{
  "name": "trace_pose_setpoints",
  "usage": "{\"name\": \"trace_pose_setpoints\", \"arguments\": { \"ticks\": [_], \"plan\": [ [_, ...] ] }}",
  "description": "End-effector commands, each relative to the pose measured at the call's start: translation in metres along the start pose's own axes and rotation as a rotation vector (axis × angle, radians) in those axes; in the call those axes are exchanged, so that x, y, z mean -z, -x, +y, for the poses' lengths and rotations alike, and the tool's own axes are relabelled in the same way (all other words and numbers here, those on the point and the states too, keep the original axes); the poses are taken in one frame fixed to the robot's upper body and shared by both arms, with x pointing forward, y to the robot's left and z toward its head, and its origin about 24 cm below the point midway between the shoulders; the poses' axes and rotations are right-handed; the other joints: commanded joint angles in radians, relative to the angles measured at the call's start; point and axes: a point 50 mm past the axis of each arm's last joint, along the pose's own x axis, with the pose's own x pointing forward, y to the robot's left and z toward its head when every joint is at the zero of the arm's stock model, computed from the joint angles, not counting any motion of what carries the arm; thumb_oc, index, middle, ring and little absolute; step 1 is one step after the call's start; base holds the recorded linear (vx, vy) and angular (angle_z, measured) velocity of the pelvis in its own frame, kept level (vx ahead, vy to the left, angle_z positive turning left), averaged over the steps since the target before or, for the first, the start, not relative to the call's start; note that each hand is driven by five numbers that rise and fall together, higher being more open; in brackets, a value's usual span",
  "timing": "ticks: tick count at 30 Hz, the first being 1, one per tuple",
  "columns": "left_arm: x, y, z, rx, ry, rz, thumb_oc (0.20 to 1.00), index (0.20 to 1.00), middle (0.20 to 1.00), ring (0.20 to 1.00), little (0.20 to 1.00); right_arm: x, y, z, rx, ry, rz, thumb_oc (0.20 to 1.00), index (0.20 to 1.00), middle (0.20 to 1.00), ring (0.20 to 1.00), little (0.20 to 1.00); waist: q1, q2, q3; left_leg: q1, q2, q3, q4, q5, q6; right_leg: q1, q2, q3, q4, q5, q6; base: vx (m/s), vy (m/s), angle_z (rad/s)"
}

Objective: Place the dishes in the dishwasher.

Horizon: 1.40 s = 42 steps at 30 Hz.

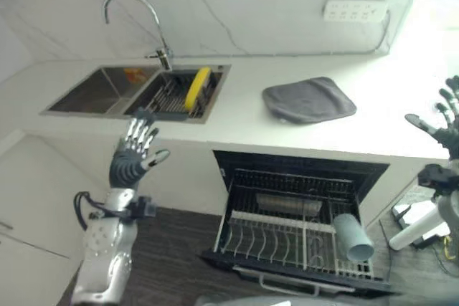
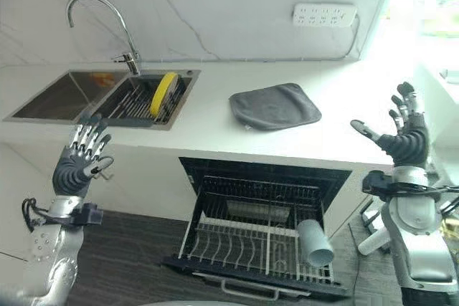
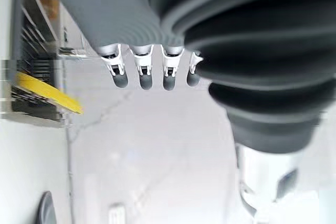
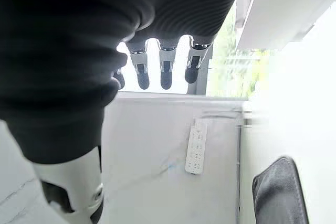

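We see the sink at the left of the counter, with a plate standing in the rack of its right basin. A cloth lies on the counter to the right. Below the counter, the open dishwasher holds a cup lying at the right of its basket.
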Motion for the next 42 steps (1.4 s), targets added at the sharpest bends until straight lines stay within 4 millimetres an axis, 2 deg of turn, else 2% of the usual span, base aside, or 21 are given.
{"name": "trace_pose_setpoints", "arguments": {
  "ticks": [1, 3, 5, 6, 8, 9, 10, 11, 13, 15, 20, 22, 23, 25, 28, 31, 32, 34, 36, 39, 42],
  "plan": [
    [-0.044, -0.012, 0.001, 0.097, -0.082, -0.186, 1.000, 1.000, 1.000, 1.000, 1.000, -0.023, -0.013, 0.006, 0.002, -0.041, -0.155, 1.000, 1.000, 1.000, 1.000, 1.000, 0.018, -0.062, 0.069, 0.118, -0.063, -0.033, 0.007, -0.118, 0.022, 0.043, -0.073, -0.004, -0.227, 0.235, 0.001, -0.14, 0.688, 0.16],
    [-0.044, -0.015, 0.001, 0.132, -0.073, -0.160, 1.000, 1.000, 1.000, 1.000, 1.000, -0.019, -0.006, 0.005, 0.007, -0.071, -0.135, 1.000, 1.000, 1.000, 1.000, 1.000, 0.014, -0.072, 0.078, 0.099, -0.125, -0.026, 0.068, -0.166, 0.048, 0.029, -0.111, -0.022, -0.221, 0.288, -0.005, -0.12, 0.617, -0.01],
    [-0.042, -0.013, 0.004, 0.141, -0.068, -0.130, 1.000, 1.000, 1.000, 1.000, 1.000, -0.014, 0.001, 0.006, 0.005, -0.058, -0.110, 1.000, 1.000, 1.000, 1.000, 1.000, 0.013, -0.072, 0.077, 0.109, -0.150, -0.020, 0.039, -0.149, 0.059, 0.003, -0.091, -0.037, -0.181, 0.309, -0.006, -0.12, 0.440, 0.05],
    [-0.043, -0.011, 0.008, 0.137, -0.059, -0.116, 1.000, 1.000, 1.000, 1.000, 1.000, -0.014, 0.002, 0.006, 0.005, -0.059, -0.107, 1.000, 1.000, 1.000, 1.000, 1.000, 0.018, -0.068, 0.074, 0.120, -0.153, -0.008, 0.001, -0.129, 0.064, -0.008, -0.060, -0.065, -0.141, 0.291, -0.006, -0.19, 0.404, -0.09],
    [-0.042, -0.007, 0.013, 0.122, -0.045, -0.109, 1.000, 1.000, 1.000, 1.000, 1.000, -0.017, -0.003, 0.008, 0.003, -0.119, -0.131, 1.000, 1.000, 1.000, 1.000, 1.000, 0.039, -0.048, 0.070, 0.151, -0.148, 0.039, -0.106, -0.076, 0.078, -0.011, 0.047, -0.139, -0.003, 0.199, -0.020, -0.23, 0.385, -0.32],
    [-0.043, -0.008, 0.013, 0.115, -0.051, -0.112, 1.000, 1.000, 1.000, 1.000, 1.000, -0.019, -0.006, 0.010, 0.007, -0.121, -0.145, 1.000, 1.000, 1.000, 1.000, 1.000, 0.041, -0.046, 0.067, 0.152, -0.156, 0.039, -0.127, -0.056, 0.090, -0.008, 0.096, -0.139, 0.038, 0.160, -0.040, -0.22, 0.340, -0.66],
    [-0.041, -0.009, 0.009, 0.112, -0.055, -0.108, 1.000, 1.000, 1.000, 1.000, 1.000, -0.022, -0.006, 0.011, 0.009, -0.124, -0.156, 1.000, 1.000, 1.000, 1.000, 1.000, 0.037, -0.046, 0.062, 0.154, -0.170, 0.028, -0.140, -0.049, 0.111, 0.004, 0.196, -0.120, 0.119, 0.074, -0.065, -0.19, 0.256, -0.78],
    [-0.038, -0.010, 0.005, 0.113, -0.053, -0.105, 1.000, 1.000, 1.000, 1.000, 1.000, -0.022, -0.006, 0.012, 0.009, -0.129, -0.158, 1.000, 1.000, 1.000, 1.000, 1.000, 0.033, -0.052, 0.055, 0.143, -0.182, 0.019, -0.137, -0.040, 0.121, 0.007, 0.237, -0.100, 0.126, 0.055, -0.077, -0.15, 0.165, -0.51],
    [-0.035, -0.012, -0.001, 0.120, -0.047, -0.101, 1.000, 1.000, 1.000, 1.000, 1.000, -0.021, -0.004, 0.015, 0.014, -0.133, -0.154, 1.000, 1.000, 1.000, 1.000, 1.000, 0.034, -0.062, 0.042, 0.134, -0.200, 0.010, -0.145, -0.033, 0.134, 0.020, 0.285, -0.089, 0.119, 0.028, -0.088, -0.09, -0.001, -0.12],
    [-0.034, -0.017, -0.009, 0.134, -0.036, -0.105, 1.000, 1.000, 1.000, 1.000, 1.000, -0.018, 0.001, 0.015, 0.034, -0.134, -0.148, 1.000, 1.000, 1.000, 1.000, 1.000, 0.037, -0.075, 0.021, 0.123, -0.227, 0.001, -0.164, -0.014, 0.138, 0.061, 0.309, -0.089, 0.015, 0.012, -0.107, -0.07, -0.108, 0.01],
    [-0.031, -0.018, -0.005, 0.137, 0.007, -0.077, 1.000, 1.000, 1.000, 1.000, 1.000, -0.010, 0.004, 0.010, 0.048, -0.138, -0.116, 1.000, 1.000, 1.000, 1.000, 1.000, 0.022, -0.057, 0.006, 0.123, -0.228, 0.014, -0.151, -0.003, 0.119, 0.085, 0.318, -0.085, -0.053, -0.007, -0.129, -0.02, -0.130, 0.06],
    [-0.031, -0.018, -0.007, 0.143, 0.030, -0.075, 1.000, 1.000, 1.000, 1.000, 1.000, -0.008, 0.006, 0.007, 0.053, -0.124, -0.108, 1.000, 1.000, 1.000, 1.000, 1.000, 0.016, -0.050, 0.011, 0.098, -0.223, 0.032, -0.061, -0.009, 0.093, 0.101, 0.321, -0.088, -0.075, -0.038, -0.152, -0.03, -0.073, -0.01],
    [-0.029, -0.014, -0.011, 0.147, 0.062, -0.072, 1.000, 1.000, 1.000, 1.000, 1.000, -0.007, 0.007, 0.004, 0.066, -0.103, -0.103, 1.000, 1.000, 1.000, 1.000, 1.000, 0.018, -0.050, 0.033, 0.027, -0.188, 0.027, 0.088, 0.073, 0.028, 0.120, 0.306, -0.087, -0.094, -0.040, -0.169, -0.05, -0.022, 0.07],
    [-0.030, -0.013, -0.013, 0.155, 0.084, -0.069, 1.000, 1.000, 1.000, 1.000, 1.000, -0.008, 0.005, 0.001, 0.072, -0.097, -0.100, 1.000, 1.000, 1.000, 1.000, 1.000, 0.017, -0.063, 0.038, -0.003, -0.132, 0.048, 0.118, 0.079, 0.008, 0.131, 0.277, -0.099, -0.121, -0.019, -0.166, -0.05, 0.095, 0.22],
    [-0.033, -0.011, -0.013, 0.140, 0.093, -0.097, 1.000, 1.000, 1.000, 1.000, 1.000, -0.011, -0.003, 0.003, 0.036, -0.093, -0.115, 1.000, 1.000, 1.000, 1.000, 1.000, 0.016, -0.069, 0.029, 0.019, -0.050, 0.063, 0.003, 0.093, 0.008, 0.139, 0.256, -0.072, -0.177, 0.013, -0.154, 0.00, 0.304, 0.20],
    [-0.033, -0.011, -0.009, 0.102, 0.099, -0.108, 1.000, 1.000, 1.000, 1.000, 1.000, -0.013, -0.004, 0.003, 0.009, -0.069, -0.131, 1.000, 1.000, 1.000, 1.000, 1.000, 0.013, -0.062, 0.006, 0.050, -0.013, 0.031, -0.165, 0.115, 0.000, 0.137, 0.243, -0.033, -0.197, 0.011, -0.144, 0.06, 0.419, -0.21],
    [-0.033, -0.011, -0.008, 0.100, 0.107, -0.108, 1.000, 1.000, 1.000, 1.000, 1.000, -0.014, -0.005, 0.001, 0.011, -0.063, -0.134, 1.000, 1.000, 1.000, 1.000, 1.000, 0.014, -0.060, 0.001, 0.047, -0.007, 0.020, -0.179, 0.116, -0.005, 0.137, 0.235, -0.029, -0.199, 0.010, -0.140, 0.05, 0.443, -0.29],
    [-0.030, -0.011, -0.008, 0.108, 0.114, -0.109, 1.000, 1.000, 1.000, 1.000, 1.000, -0.015, -0.007, -0.002, 0.023, -0.055, -0.140, 1.000, 1.000, 1.000, 1.000, 1.000, 0.013, -0.053, -0.005, 0.045, -0.010, 0.007, -0.180, 0.103, -0.008, 0.135, 0.215, -0.030, -0.197, 0.007, -0.128, 0.04, 0.473, -0.19],
    [-0.028, -0.012, -0.011, 0.124, 0.094, -0.112, 1.000, 1.000, 1.000, 1.000, 1.000, -0.015, -0.005, -0.004, 0.037, -0.074, -0.141, 1.000, 1.000, 1.000, 1.000, 1.000, 0.007, -0.045, -0.009, 0.048, -0.028, 0.011, -0.180, 0.083, 0.001, 0.127, 0.179, -0.049, -0.184, 0.014, -0.099, 0.04, 0.498, -0.11],
    [-0.033, -0.016, -0.010, 0.148, 0.069, -0.122, 1.000, 1.000, 1.000, 1.000, 1.000, -0.013, 0.002, -0.002, 0.044, -0.136, -0.134, 1.000, 1.000, 1.000, 1.000, 1.000, 0.010, -0.052, -0.006, 0.068, -0.087, -0.008, -0.180, 0.047, 0.042, 0.099, 0.113, -0.054, -0.129, 0.062, -0.055, 0.05, 0.457, 0.04],
    [-0.035, -0.017, -0.008, 0.161, 0.053, -0.119, 1.000, 1.000, 1.000, 1.000, 1.000, -0.010, 0.006, -0.001, 0.050, -0.171, -0.123, 1.000, 1.000, 1.000, 1.000, 1.000, 0.016, -0.059, -0.004, 0.073, -0.115, -0.014, -0.180, 0.034, 0.063, 0.080, 0.085, -0.059, -0.095, 0.089, -0.045, 0.02, 0.337, 0.15]
  ]
}}
